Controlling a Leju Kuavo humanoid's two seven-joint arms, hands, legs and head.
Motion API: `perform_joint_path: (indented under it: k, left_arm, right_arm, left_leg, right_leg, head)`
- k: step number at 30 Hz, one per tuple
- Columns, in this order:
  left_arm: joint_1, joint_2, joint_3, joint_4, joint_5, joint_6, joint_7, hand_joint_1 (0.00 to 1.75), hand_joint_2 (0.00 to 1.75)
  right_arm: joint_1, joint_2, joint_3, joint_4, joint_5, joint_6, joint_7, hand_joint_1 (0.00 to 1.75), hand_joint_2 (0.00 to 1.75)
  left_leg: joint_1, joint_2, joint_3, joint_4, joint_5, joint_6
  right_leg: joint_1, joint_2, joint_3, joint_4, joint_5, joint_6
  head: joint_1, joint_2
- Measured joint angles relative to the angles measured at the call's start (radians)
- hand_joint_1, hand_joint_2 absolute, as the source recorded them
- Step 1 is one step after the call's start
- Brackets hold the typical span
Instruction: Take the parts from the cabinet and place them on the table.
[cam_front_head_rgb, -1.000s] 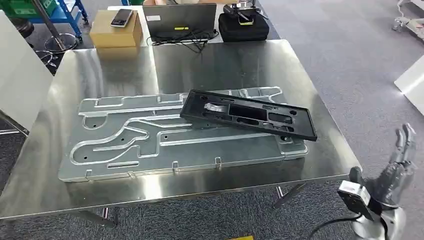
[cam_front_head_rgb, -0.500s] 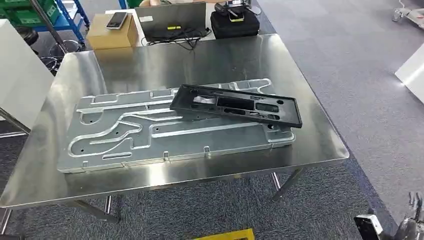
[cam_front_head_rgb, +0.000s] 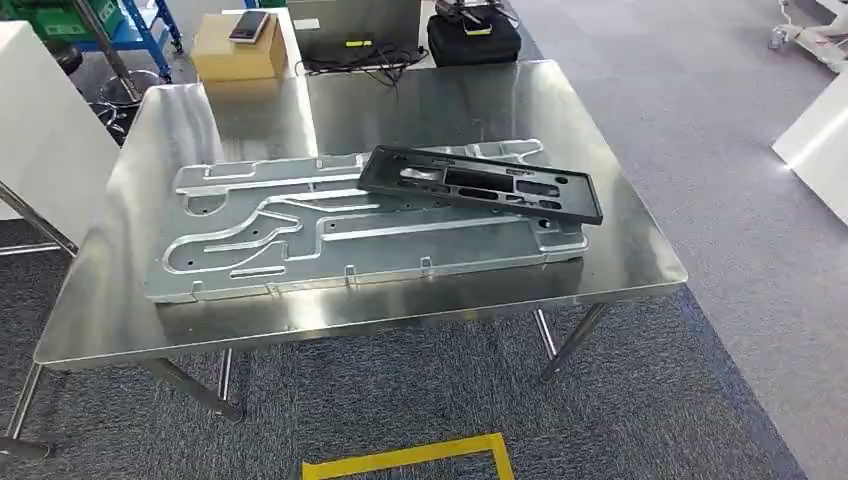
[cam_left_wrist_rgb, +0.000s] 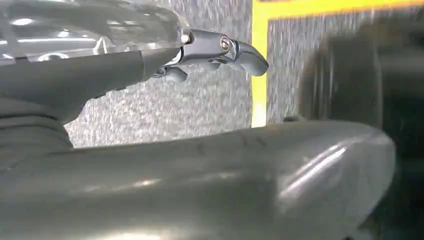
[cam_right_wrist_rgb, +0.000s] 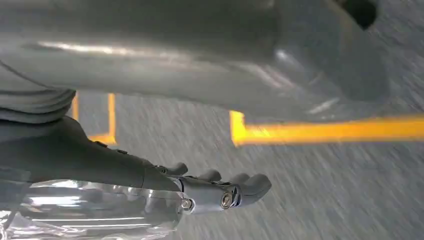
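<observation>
The head view shows the black frame (cam_front_head_rgb: 480, 184) lying across the grey metal plate (cam_front_head_rgb: 330, 235) on the tabletop (cam_front_head_rgb: 620, 270), while the wrist views show the left hand (cam_left_wrist_rgb: 150, 65) and right hand (cam_right_wrist_rgb: 150, 195) empty over blurred carpet, fingers loosely extended.

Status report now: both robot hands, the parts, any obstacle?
Left robot hand and right robot hand empty, hanging over floor. Black frame lies across silver plate on steel table. Nothing in the way.

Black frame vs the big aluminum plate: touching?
Touching. In the head view the black frame lies flat across the aluminum plate's far right part, resting on it with no gap visible.
</observation>
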Motion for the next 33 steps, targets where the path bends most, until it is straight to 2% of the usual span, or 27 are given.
perform_joint_path:
  k: [1, 2, 3, 4, 5, 8, 9, 10, 11, 13, 14, 15, 16, 17, 18, 19, 20, 21, 24, 25, 26, 28, 29, 30, 31, 32, 33]
  left_arm:
    - [0.001, -0.002, -0.009, 0.0, 0.0, -0.002, 0.005, 0.0, 0.0]
    - [0.001, -0.003, -0.017, 0.0, 0.0, -0.003, 0.007, 0.0, 0.0]
    - [0.0, -0.003, -0.028, 0.0, 0.0, -0.003, 0.011, 0.0, 0.0]
    - [-0.001, -0.003, -0.035, 0.0, 0.0, -0.004, 0.017, 0.0, 0.0]
    - [-0.001, -0.004, -0.042, 0.0, 0.0, -0.004, 0.02, 0.0, 0.0]
    - [0.0, -0.004, -0.056, 0.001, 0.0, -0.005, 0.025, 0.0, 0.0]
    - [0.004, -0.002, -0.058, 0.005, 0.0, -0.005, 0.025, 0.0, 0.0]
    - [0.007, -0.001, -0.061, 0.006, 0.0, -0.005, 0.024, 0.0, 0.0]
    - [0.008, -0.001, -0.061, 0.007, 0.0, -0.005, 0.024, 0.0, 0.0]
    - [0.011, 0.001, -0.063, 0.008, -0.002, -0.005, 0.024, 0.0, 0.0]
    - [0.012, 0.001, -0.063, 0.009, -0.002, -0.005, 0.024, 0.0, 0.0]
    - [0.012, 0.002, -0.063, 0.011, -0.002, -0.003, 0.024, 0.0, 0.0]
    - [0.013, 0.002, -0.063, 0.013, -0.002, -0.002, 0.024, 0.0, 0.0]
    - [0.015, 0.003, -0.064, 0.016, -0.002, 0.0, 0.024, 0.0, 0.0]
    - [0.013, 0.004, -0.066, 0.018, -0.002, 0.0, 0.023, 0.0, 0.0]
    - [0.01, 0.006, -0.072, 0.019, -0.002, 0.0, 0.022, 0.0, 0.0]
    - [0.003, 0.008, -0.078, 0.019, -0.004, -0.005, 0.02, 0.0, 0.0]
    - [-0.001, 0.013, -0.079, 0.02, -0.002, -0.006, 0.019, 0.0, 0.0]
    - [0.0, 0.015, -0.086, 0.02, 0.0, -0.018, 0.012, 0.0, 0.0]
    - [-0.004, 0.014, -0.09, 0.02, 0.0, -0.02, 0.008, 0.0, 0.0]
    - [-0.008, 0.013, -0.094, 0.02, 0.0, -0.02, 0.002, 0.0, 0.0]
    - [-0.014, 0.011, -0.101, 0.02, -0.002, -0.018, -0.007, 0.0, 0.0]
    - [-0.015, 0.01, -0.103, 0.019, -0.002, -0.017, -0.011, 0.0, 0.0]
    - [-0.015, 0.008, -0.104, 0.019, -0.002, -0.017, -0.013, 0.0, 0.0]
    - [-0.016, 0.006, -0.106, 0.019, -0.002, -0.018, -0.015, 0.0, 0.0]
    - [-0.018, 0.005, -0.109, 0.019, -0.002, -0.02, -0.014, 0.0, 0.0]
    - [-0.019, 0.005, -0.114, 0.018, -0.003, -0.021, -0.012, 0.0, 0.0]
  right_arm:
    - [-0.003, 0.003, -0.004, 0.012, -0.006, 0.013, 0.01, 0.0, 0.0]
    - [-0.007, 0.005, -0.008, 0.022, -0.014, 0.028, 0.02, 0.0, 0.0]
    - [-0.012, 0.006, -0.015, 0.029, -0.019, 0.044, 0.033, 0.0, 0.0]
    - [-0.019, 0.009, -0.022, 0.036, -0.024, 0.06, 0.044, 0.0, 0.0]
    - [-0.024, 0.01, -0.026, 0.039, -0.026, 0.07, 0.051, 0.0, 0.0]
    - [-0.029, 0.022, -0.039, 0.058, -0.022, 0.095, 0.082, 0.0, 0.0]
    - [-0.029, 0.031, -0.043, 0.064, -0.022, 0.102, 0.095, 0.0, 0.0]
    - [-0.033, 0.035, -0.046, 0.067, -0.019, 0.105, 0.103, 0.0, 0.0]
    - [-0.033, 0.039, -0.047, 0.068, -0.019, 0.107, 0.105, 0.0, 0.0]
    - [-0.03, 0.047, -0.048, 0.073, -0.018, 0.11, 0.108, 0.0, 0.0]
    - [-0.03, 0.049, -0.051, 0.075, -0.018, 0.11, 0.111, 0.0, 0.0]
    - [-0.03, 0.053, -0.053, 0.076, -0.018, 0.111, 0.117, 0.0, 0.0]
    - [-0.03, 0.056, -0.054, 0.077, -0.018, 0.11, 0.121, 0.0, 0.0]
    - [-0.031, 0.062, -0.054, 0.079, -0.013, 0.11, 0.124, 0.0, 0.0]
    - [-0.03, 0.067, -0.054, 0.079, -0.005, 0.111, 0.126, 0.0, 0.0]
    - [-0.03, 0.071, -0.054, 0.08, 0.001, 0.113, 0.129, 0.0, 0.0]
    - [-0.029, 0.072, -0.053, 0.081, 0.005, 0.113, 0.129, 0.0, 0.0]
    - [-0.025, 0.078, -0.053, 0.083, 0.007, 0.109, 0.13, 0.0, 0.0]
    - [-0.027, 0.078, -0.055, 0.083, 0.001, 0.075, 0.116, 0.0, 0.0]
    - [-0.031, 0.078, -0.058, 0.082, -0.001, 0.069, 0.109, 0.0, 0.0]
    - [-0.032, 0.077, -0.061, 0.082, -0.005, 0.069, 0.1, 0.0, 0.0]
    - [-0.031, 0.071, -0.065, 0.082, -0.011, 0.076, 0.097, 0.0, 0.0]
    - [-0.031, 0.069, -0.068, 0.082, -0.012, 0.077, 0.096, 0.0, 0.0]
    - [-0.032, 0.067, -0.071, 0.082, -0.016, 0.077, 0.095, 0.0, 0.0]
    - [-0.032, 0.066, -0.074, 0.082, -0.021, 0.076, 0.092, 0.0, 0.0]
    - [-0.033, 0.063, -0.077, 0.082, -0.026, 0.075, 0.088, 0.0, 0.0]
    - [-0.033, 0.061, -0.079, 0.082, -0.029, 0.075, 0.081, 0.0, 0.0]
  left_leg:
    - [0.001, 0.001, -0.016, 0.006, 0.007, -0.002]
    - [0.002, 0.001, -0.032, 0.012, 0.014, -0.005]
    - [0.002, 0.0, -0.045, 0.019, 0.02, -0.009]
    - [0.002, 0.0, -0.051, 0.026, 0.026, -0.014]
    - [-0.001, -0.001, -0.058, 0.03, 0.031, -0.021]
    - [0.003, 0.0, -0.059, 0.02, 0.059, -0.042]
    - [0.001, -0.002, -0.064, 0.021, 0.062, -0.049]
    - [0.006, -0.004, -0.076, 0.038, 0.026, -0.052]
    - [0.007, -0.005, -0.09, 0.081, -0.037, -0.056]
    - [0.009, -0.004, -0.122, 0.232, -0.158, -0.065]
    - [0.01, -0.004, -0.13, 0.295, -0.178, -0.069]
    - [0.01, -0.004, -0.123, 0.327, -0.164, -0.07]
    - [0.01, -0.004, -0.099, 0.318, -0.13, -0.07]
    - [0.011, -0.003, -0.062, 0.278, -0.092, -0.07]
    - [0.011, 0.002, -0.001, 0.199, -0.059, -0.069]
    - [0.01, 0.028, 0.073, 0.101, -0.065, -0.068]
    - [0.002, 0.058, 0.132, 0.005, -0.102, -0.065]
    - [-0.002, 0.049, 0.131, -0.006, -0.108, -0.045]
    - [-0.003, 0.033, 0.111, -0.01, -0.08, -0.021]
    - [0.001, 0.035, 0.097, -0.011, -0.066, -0.014]
    - [0.001, 0.034, 0.081, -0.011, -0.054, -0.003]
    - [-0.001, 0.029, 0.05, -0.01, -0.03, 0.004]
    - [-0.001, 0.027, 0.033, -0.01, -0.018, 0.003]
    - [-0.002, 0.027, 0.015, -0.007, -0.006, 0.002]
    - [-0.001, 0.026, 0.0, -0.002, 0.005, 0.0]
    - [-0.001, 0.025, -0.02, 0.004, 0.015, -0.003]
    - [0.0, 0.025, -0.039, 0.011, 0.024, -0.006]
  right_leg:
    - [-0.001, 0.0, 0.033, -0.023, 0.035, 0.0]
    - [-0.002, 0.0, 0.087, -0.085, 0.072, -0.002]
    - [-0.002, 0.001, 0.155, -0.175, 0.09, -0.007]
    - [-0.002, 0.006, 0.22, -0.263, 0.069, -0.014]
    - [0.006, 0.007, 0.255, -0.33, 0.045, -0.021]
    - [0.014, 0.006, 0.237, -0.327, 0.058, -0.038]
    - [0.004, 0.003, 0.227, -0.337, 0.075, -0.048]
    - [0.005, -0.002, 0.215, -0.337, 0.087, -0.056]
    - [0.005, -0.004, 0.202, -0.337, 0.097, -0.067]
    - [0.011, -0.006, 0.173, -0.336, 0.12, -0.07]
    - [0.013, -0.007, 0.156, -0.333, 0.131, -0.07]
    - [0.014, -0.007, 0.138, -0.328, 0.142, -0.07]
    - [0.015, -0.007, 0.12, -0.323, 0.151, -0.069]
    - [0.015, -0.018, 0.105, -0.317, 0.158, -0.069]
    - [0.015, -0.021, 0.088, -0.31, 0.165, -0.066]
    - [0.016, -0.026, 0.077, -0.3, 0.172, -0.062]
    - [0.022, -0.031, 0.07, -0.291, 0.175, -0.057]
    - [0.021, -0.042, 0.072, -0.289, 0.181, -0.05]
    - [0.02, -0.058, 0.066, -0.295, 0.206, -0.029]
    - [0.012, -0.035, 0.058, -0.281, 0.177, -0.02]
    - [0.013, -0.015, 0.044, -0.244, 0.109, -0.014]
    - [0.011, -0.003, 0.019, -0.112, -0.014, -0.009]
    - [0.01, -0.001, 0.012, -0.05, -0.043, -0.007]
    - [0.01, 0.0, 0.015, -0.009, -0.037, -0.006]
    - [0.01, 0.0, 0.033, -0.006, -0.004, -0.006]
    - [0.01, 0.0, 0.07, -0.039, 0.043, -0.006]
    - [0.009, 0.0, 0.128, -0.11, 0.083, -0.009]
  head:
    - [0.0, 0.0]
    - [0.0, 0.0]
    - [0.0, 0.0]
    - [0.0, 0.0]
    - [0.0, 0.0]
    - [0.0, 0.0]
    - [0.0, 0.0]
    - [0.0, 0.0]
    - [0.0, 0.0]
    - [0.0, 0.0]
    - [0.0, 0.0]
    - [0.0, 0.0]
    - [0.0, 0.0]
    - [0.0, 0.0]
    - [0.0, 0.0]
    - [0.0, 0.0]
    - [0.0, 0.0]
    - [0.0, 0.0]
    - [0.0, 0.0]
    - [0.0, 0.0]
    - [0.0, 0.0]
    - [0.0, 0.0]
    - [0.0, 0.0]
    - [0.0, 0.0]
    - [0.0, 0.0]
    - [0.0, 0.0]
    - [0.0, 0.0]
